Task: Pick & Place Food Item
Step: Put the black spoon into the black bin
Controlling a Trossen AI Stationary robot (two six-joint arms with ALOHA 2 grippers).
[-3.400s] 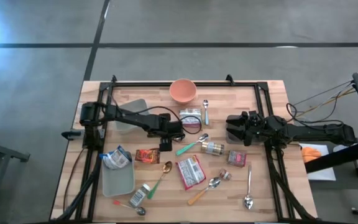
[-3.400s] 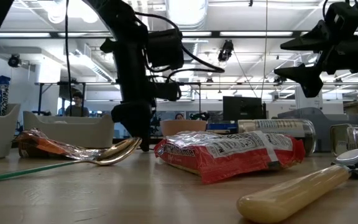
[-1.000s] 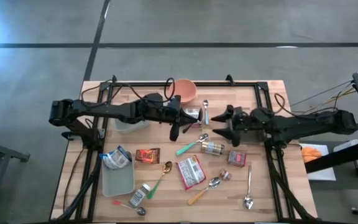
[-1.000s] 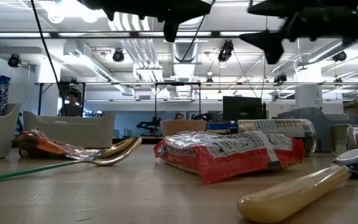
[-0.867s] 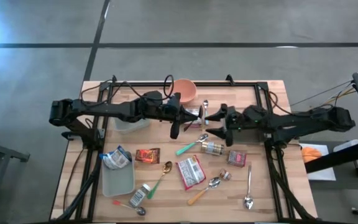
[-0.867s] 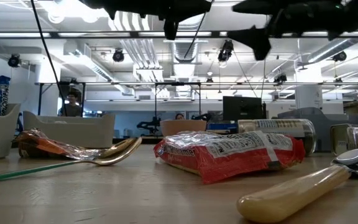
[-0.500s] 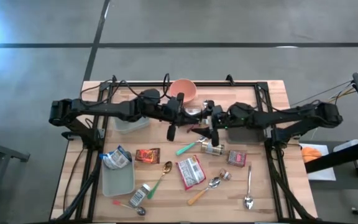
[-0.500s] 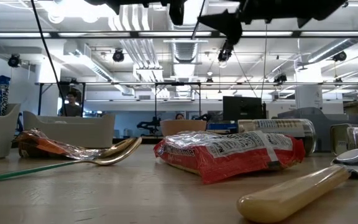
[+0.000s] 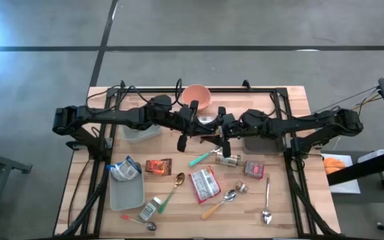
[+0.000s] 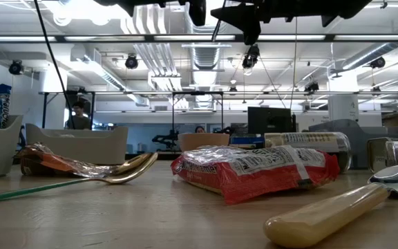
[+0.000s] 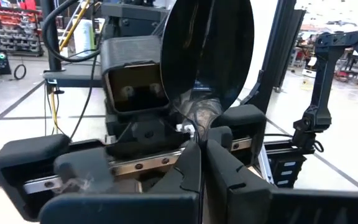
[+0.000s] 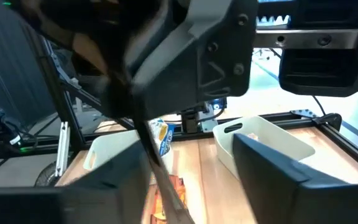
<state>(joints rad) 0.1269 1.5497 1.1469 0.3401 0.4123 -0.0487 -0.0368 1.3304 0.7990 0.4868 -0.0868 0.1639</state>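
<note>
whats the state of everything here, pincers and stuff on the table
left pincer: shut on the black spoon, raised above the table
right pincer: open, facing the left pincer
black spoon: held in the air
pink bowl: upright, looks empty
glass jar: lying on its side
red packet: lying flat
white bin: holds a blue and white bag

One bowl (image 9: 196, 97), two white bins (image 9: 126, 193), two red packets (image 9: 204, 184), one jar (image 9: 229, 159).
</note>
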